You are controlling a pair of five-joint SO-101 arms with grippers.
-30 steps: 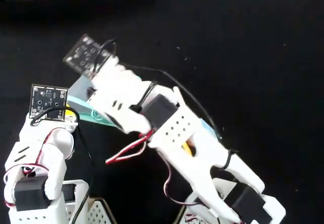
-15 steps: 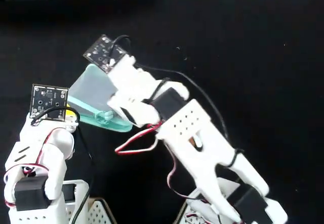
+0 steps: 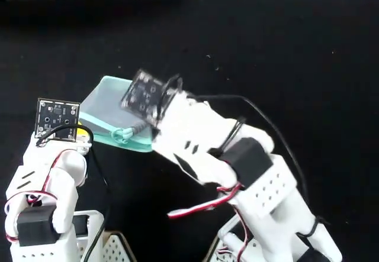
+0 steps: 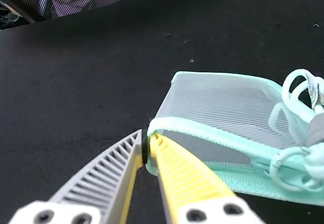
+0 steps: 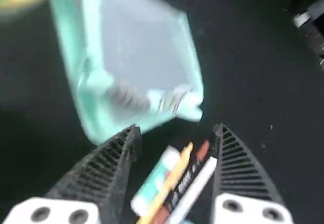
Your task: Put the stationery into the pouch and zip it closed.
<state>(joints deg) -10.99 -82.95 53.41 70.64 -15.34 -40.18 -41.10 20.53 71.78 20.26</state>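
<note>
Now the right gripper (image 5: 177,129) has pulled back off the pouch (image 3: 109,105), jaws wide over the pens (image 5: 174,183) lying beside it. The left gripper (image 4: 148,145) pinches the pouch corner. The pens still need grabbing, I think.

Mint mesh pouch (image 4: 223,105), apparently orange-and-black stationery (image 5: 177,183)

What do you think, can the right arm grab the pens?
Probably yes: the right gripper is open right above the pens, nothing covers them, and the pouch lies beside.
</note>
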